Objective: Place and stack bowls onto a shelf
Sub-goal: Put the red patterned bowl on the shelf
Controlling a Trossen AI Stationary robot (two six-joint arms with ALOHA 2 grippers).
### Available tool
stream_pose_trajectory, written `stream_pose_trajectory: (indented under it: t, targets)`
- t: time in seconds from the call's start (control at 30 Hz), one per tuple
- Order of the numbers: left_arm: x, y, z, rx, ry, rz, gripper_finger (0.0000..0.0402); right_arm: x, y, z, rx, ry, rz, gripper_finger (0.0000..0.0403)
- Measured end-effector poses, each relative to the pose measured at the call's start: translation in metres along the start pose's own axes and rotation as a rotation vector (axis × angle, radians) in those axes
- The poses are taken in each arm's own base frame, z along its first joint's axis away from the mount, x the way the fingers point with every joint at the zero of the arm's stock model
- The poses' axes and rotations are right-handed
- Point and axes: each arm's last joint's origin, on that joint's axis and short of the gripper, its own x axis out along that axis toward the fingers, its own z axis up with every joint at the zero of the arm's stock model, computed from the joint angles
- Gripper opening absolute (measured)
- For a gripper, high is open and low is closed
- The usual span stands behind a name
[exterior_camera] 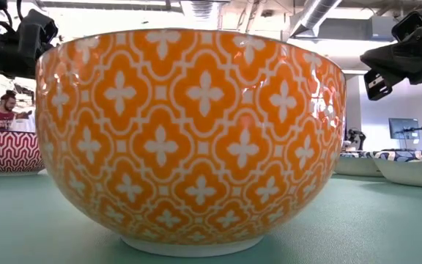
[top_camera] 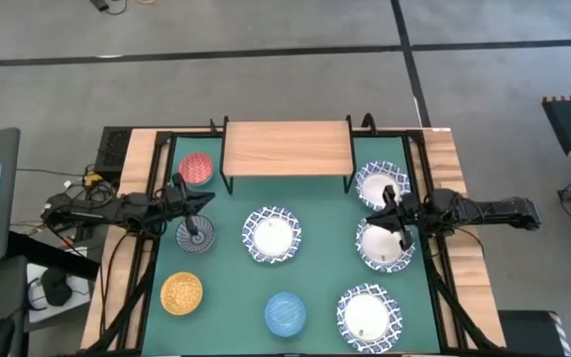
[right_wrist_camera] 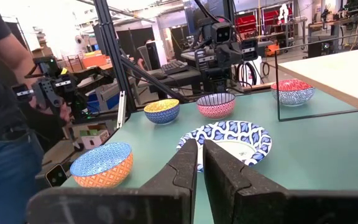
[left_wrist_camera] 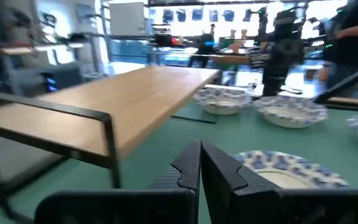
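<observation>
Shelf (top_camera: 286, 146): standing at the table's far edge, its plank top bare. You have nothing placed or stacked yet; by my count the whole job remains.

Bowls, all eight on the green table (top_camera: 310, 288):
- red bowl (top_camera: 196, 168), just left of the shelf
- grey-blue bowl (top_camera: 195, 235), left side, under the left gripper
- yellow bowl (top_camera: 181, 293), near left
- light blue bowl (top_camera: 285, 312), near centre
- white bowl (top_camera: 272, 235), centre
- three more white bowls down the right side: far (top_camera: 379, 184), middle (top_camera: 384, 245), near (top_camera: 369, 315)

Left gripper (top_camera: 192, 220): your left arm reaches in from the left, its tip over the grey-blue bowl. In its wrist view the fingers (left_wrist_camera: 187, 168) are pressed together with nothing between them.

Right gripper (top_camera: 399, 220): your right arm reaches in from the right, tip between the far and middle white bowls of that side. Its fingers (right_wrist_camera: 186, 163) are nearly together with only a thin slit showing, and they hold nothing.

Both arms are level and low over the table, neither in contact with a bowl as far as you can judge.
</observation>
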Motion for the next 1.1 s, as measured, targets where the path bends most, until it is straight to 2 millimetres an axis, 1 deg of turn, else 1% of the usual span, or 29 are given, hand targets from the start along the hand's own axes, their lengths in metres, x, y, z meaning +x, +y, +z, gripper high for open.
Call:
stream_pose_trajectory:
  t: [0.07, 0.13, 0.23, 0.37, 0.43, 0.5, 0.67, 0.77, 0.8, 0.87, 0.93, 1.0, 1.03, 1.1]
  targets:
    - [0.000, 0.001, 0.000, -0.031, 0.000, 0.022, 0.0000, 0.000, 0.000, 0.000, 0.000, 0.000, 0.000, 0.0055]
    - [0.000, 0.001, 0.000, -0.118, -0.003, 0.029, 0.0000, 0.000, 0.000, 0.000, 0.000, 0.000, 0.000, 0.0055]
    - [0.000, 0.004, 0.001, -0.227, -0.017, 0.118, 0.0000, 0.000, -0.001, 0.000, -0.009, -0.006, -0.035, 0.0055]
    - [0.000, 0.008, 0.002, -0.240, -0.026, 0.202, 0.0000, -0.001, -0.007, 0.001, -0.014, -0.025, -0.153, 0.0055]
    - [0.001, 0.010, 0.005, -0.230, -0.023, 0.223, 0.0000, -0.001, -0.009, 0.003, -0.046, -0.050, -0.213, 0.0055]
    - [0.001, 0.012, 0.012, -0.237, -0.043, 0.261, 0.0000, -0.002, -0.011, 0.009, -0.055, -0.114, -0.266, 0.0055]
    - [0.004, 0.018, 0.024, -0.261, -0.050, 0.393, 0.0000, -0.007, -0.012, 0.030, -0.073, -0.347, -0.346, 0.0055]
    - [0.008, 0.020, 0.033, -0.230, -0.046, 0.432, 0.0000, -0.011, -0.016, 0.036, -0.121, -0.425, -0.495, 0.0055]
    - [0.010, 0.021, 0.036, -0.221, -0.049, 0.455, 0.0000, -0.013, -0.018, 0.038, -0.105, -0.456, -0.557, 0.0055]
    - [0.014, 0.024, 0.045, -0.213, -0.059, 0.528, 0.0000, -0.017, -0.023, 0.039, 0.021, -0.524, -0.690, 0.0055]
    - [0.019, 0.028, 0.054, -0.208, -0.065, 0.605, 0.0000, -0.022, -0.030, 0.038, 0.259, -0.661, -0.832, 0.0055]
    - [0.026, 0.031, 0.063, -0.183, -0.055, 0.660, 0.0000, -0.025, -0.035, 0.034, 0.476, -0.792, -0.925, 0.0055]
    - [0.030, 0.033, 0.068, -0.172, -0.046, 0.676, 0.0000, -0.026, -0.038, 0.031, 0.548, -0.818, -0.948, 0.0055]
    - [0.040, 0.036, 0.079, -0.161, -0.029, 0.676, 0.0000, -0.025, -0.042, 0.025, 0.597, -0.809, -0.979, 0.0055]
